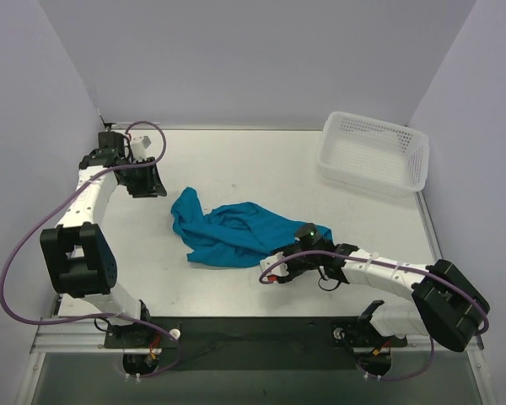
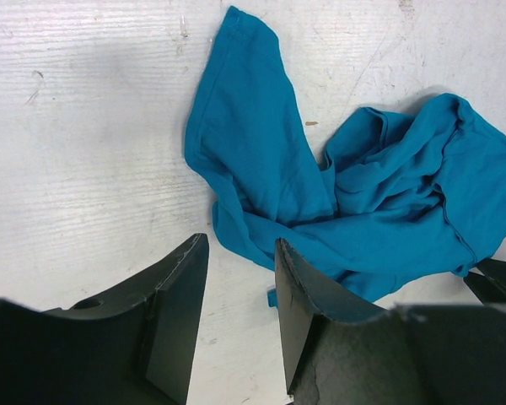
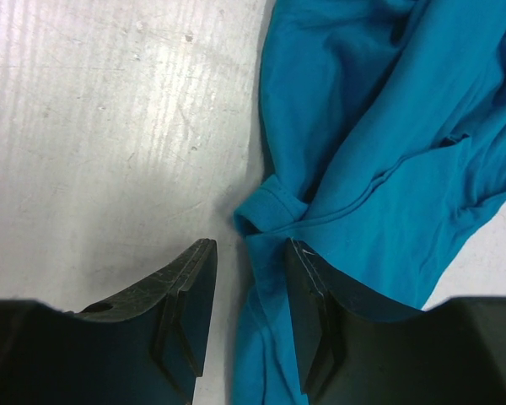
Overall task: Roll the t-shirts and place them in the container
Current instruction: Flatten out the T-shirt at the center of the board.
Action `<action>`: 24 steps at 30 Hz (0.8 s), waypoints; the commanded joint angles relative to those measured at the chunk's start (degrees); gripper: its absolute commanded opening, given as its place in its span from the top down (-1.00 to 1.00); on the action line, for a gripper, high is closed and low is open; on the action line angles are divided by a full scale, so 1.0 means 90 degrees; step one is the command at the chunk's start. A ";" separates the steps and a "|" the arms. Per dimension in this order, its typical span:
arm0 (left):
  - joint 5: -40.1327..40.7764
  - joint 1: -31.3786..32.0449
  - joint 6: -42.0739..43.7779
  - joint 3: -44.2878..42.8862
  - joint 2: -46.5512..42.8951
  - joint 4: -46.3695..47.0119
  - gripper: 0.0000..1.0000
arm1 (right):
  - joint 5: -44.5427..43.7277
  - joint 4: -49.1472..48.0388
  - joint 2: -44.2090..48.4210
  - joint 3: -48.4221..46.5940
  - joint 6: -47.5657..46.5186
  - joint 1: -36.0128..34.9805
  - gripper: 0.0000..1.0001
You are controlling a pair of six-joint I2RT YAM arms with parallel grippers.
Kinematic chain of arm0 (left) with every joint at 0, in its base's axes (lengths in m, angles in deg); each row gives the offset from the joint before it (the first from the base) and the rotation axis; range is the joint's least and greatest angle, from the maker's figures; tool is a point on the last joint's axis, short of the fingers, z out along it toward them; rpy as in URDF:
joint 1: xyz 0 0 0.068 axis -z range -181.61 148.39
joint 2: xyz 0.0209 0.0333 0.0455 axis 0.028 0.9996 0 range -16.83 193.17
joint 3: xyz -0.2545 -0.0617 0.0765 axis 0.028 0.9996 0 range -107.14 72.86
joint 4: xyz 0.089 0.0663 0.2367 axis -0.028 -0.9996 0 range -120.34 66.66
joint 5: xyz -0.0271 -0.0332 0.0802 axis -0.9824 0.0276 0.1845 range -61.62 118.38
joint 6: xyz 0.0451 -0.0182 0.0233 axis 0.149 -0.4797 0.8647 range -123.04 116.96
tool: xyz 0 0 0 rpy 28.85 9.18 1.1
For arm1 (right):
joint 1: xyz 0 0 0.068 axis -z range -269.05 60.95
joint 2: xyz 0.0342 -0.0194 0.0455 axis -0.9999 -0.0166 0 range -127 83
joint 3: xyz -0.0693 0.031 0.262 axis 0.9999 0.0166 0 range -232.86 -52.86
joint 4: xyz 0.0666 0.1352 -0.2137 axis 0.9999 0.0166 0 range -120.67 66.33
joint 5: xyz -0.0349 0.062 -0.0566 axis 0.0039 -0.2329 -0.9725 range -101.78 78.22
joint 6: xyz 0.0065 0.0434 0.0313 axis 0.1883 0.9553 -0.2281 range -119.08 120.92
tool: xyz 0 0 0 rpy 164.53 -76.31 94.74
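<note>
Top and wrist views, one instant. The teal-blue t-shirt [image 1: 236,232] lies crumpled, neither spread nor rolled, near the middle of the white table [image 1: 261,160], well apart from the white mesh basket [image 1: 375,152] at the far right corner. The left gripper [image 2: 240,245] hangs over the table just left of the shirt, its jaws released, with bare table showing between them and no cloth in the gap. The right gripper [image 3: 249,253] sits low at the shirt's near right edge, its jaws apart and straddling a fold of the hem. The cloth touches one finger [image 3: 308,312] but is not clamped.
</note>
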 commanded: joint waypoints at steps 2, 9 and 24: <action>0.0039 -0.0036 -0.0001 0.0162 -0.0300 0.0194 0.04 | -0.0220 -0.0581 -0.0131 0.0011 0.0047 -0.0054 0.24; 0.0039 -0.0056 -0.0021 0.0280 -0.0407 0.0252 0.04 | -0.0377 -0.0737 -0.0317 -0.0058 0.0027 -0.0044 0.32; -0.0010 -0.0085 -0.0069 0.0338 -0.0437 0.0330 0.04 | -0.0709 -0.0455 -0.0112 -0.0146 0.0203 -0.0044 0.96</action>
